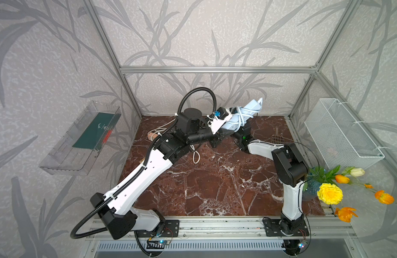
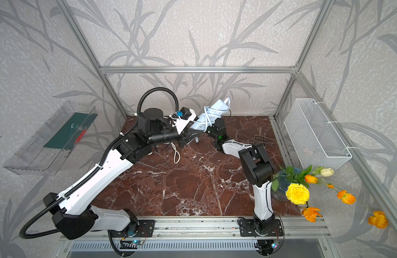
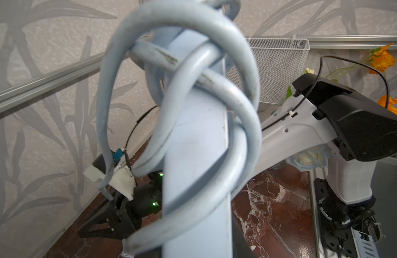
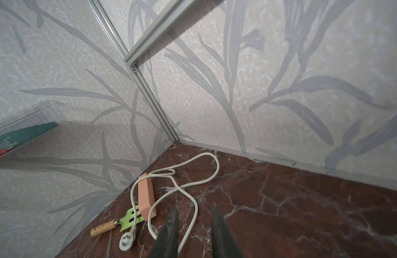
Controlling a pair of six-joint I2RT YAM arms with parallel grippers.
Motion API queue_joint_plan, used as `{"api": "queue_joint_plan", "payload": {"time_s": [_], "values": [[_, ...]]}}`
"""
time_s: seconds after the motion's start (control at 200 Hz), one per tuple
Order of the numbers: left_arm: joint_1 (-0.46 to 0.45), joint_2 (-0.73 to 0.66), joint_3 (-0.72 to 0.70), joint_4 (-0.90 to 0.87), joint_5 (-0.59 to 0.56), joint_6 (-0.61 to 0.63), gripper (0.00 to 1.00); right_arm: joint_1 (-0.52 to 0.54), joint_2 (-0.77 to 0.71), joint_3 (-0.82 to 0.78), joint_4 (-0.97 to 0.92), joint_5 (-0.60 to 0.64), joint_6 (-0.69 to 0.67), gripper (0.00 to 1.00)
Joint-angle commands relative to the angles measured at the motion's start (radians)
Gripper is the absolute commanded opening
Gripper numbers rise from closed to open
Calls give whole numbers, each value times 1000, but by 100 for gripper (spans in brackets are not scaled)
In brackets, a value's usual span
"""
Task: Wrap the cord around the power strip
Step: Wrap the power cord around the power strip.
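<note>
My left gripper [image 1: 220, 135] is pressed shut on the lower end of the pale blue plastic power strip [image 1: 249, 109], which rises out of those jaws clear of the table and slants up toward the back wall. The matching pale blue round cord [image 3: 237, 93] is wound round the strip's middle, just beyond the jaws, in several turns; in the left wrist view the turns look slack, with one wide loop standing off the body. One strand drops from the coils toward my right gripper [image 4: 193, 223], which sits just beside the strip; its jaws stand a little apart with nothing between them. Ahead of them a salmon-pink block strip [image 4: 146, 196] and its loose white cord [image 4: 193, 185] lie on the brown marble tabletop [image 4: 304, 212]. I judge most of the winding done; what is left is to take up the last tail and snug the loops. I cannot find the blue cord's plug.
</note>
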Motion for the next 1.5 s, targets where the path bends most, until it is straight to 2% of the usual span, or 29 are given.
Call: {"api": "queue_joint_plan", "payload": {"time_s": [0.0,0.095,0.19,0.235,0.31,0.37,0.535,0.655,0.77,0.88,1.09,1.234,1.384,1.494], "values": [[42,-60,50,200,-75,-45,0,22,8,-76,20,62,28,10],[98,-58,36,239,-163,-99,0,63,-51,-164,-17,101,-15,4],[160,-41,44,218,-279,-93,0,105,-123,-242,-117,113,-83,0],[180,-21,63,168,-326,-46,0,123,-168,-278,-175,121,-129,0],[191,24,79,94,-487,78,0,145,-257,-322,-292,150,-229,0],[223,61,81,45,-570,126,0,172,-323,-336,-427,179,-339,0],[331,146,-1,7,-659,182,0,294,-572,-333,-767,344,-745,0],[356,217,-58,-20,-668,226,0,343,-728,-302,-866,368,-911,0],[328,253,-82,-80,-571,218,0,344,-780,-176,-903,376,-992,0],[281,240,-121,-139,-426,225,0,328,-717,29,-931,420,-1089,0],[236,46,-277,-166,-48,193,0,194,-544,387,-1081,321,-1141,0],[146,-61,-352,-240,119,220,0,144,-410,625,-1243,288,-1246,0],[120,-118,-339,-282,347,176,0,45,-289,798,-1353,58,-1198,0],[109,-148,-318,-212,508,105,0,-27,-214,850,-1378,-192,-1097,1]]}}
